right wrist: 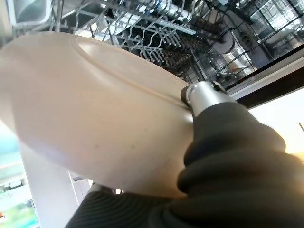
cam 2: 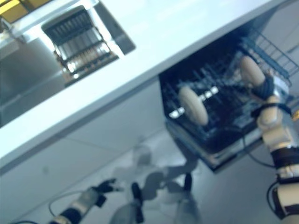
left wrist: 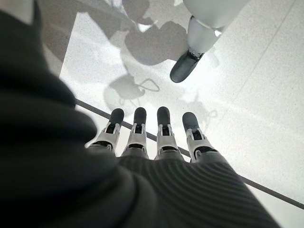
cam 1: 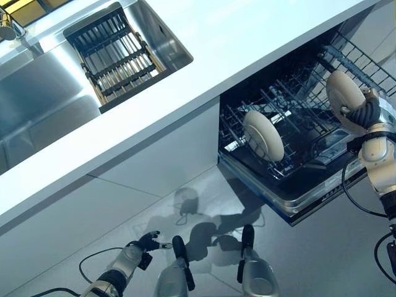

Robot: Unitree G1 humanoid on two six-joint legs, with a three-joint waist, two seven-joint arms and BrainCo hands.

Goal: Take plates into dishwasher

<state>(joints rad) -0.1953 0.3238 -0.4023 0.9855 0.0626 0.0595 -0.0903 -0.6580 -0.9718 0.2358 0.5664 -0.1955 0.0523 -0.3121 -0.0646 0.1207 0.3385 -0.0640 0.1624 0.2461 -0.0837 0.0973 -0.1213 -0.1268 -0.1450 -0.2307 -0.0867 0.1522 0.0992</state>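
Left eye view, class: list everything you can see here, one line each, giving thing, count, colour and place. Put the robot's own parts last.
Plate in rack: one, cream, standing on edge in the dishwasher's lower rack.
Held plate: one, cream, in the right hand over the rack.
Dishwasher rack: one, dark wire, pulled out under the counter.
Counter: one, white, across the view.
Sink: one, steel, set in the counter.
Drying rack: one, black, in the sink.
Floor: pale grey.
Right hand: one, shut on the held plate.
Left hand: one, open, low over the floor.
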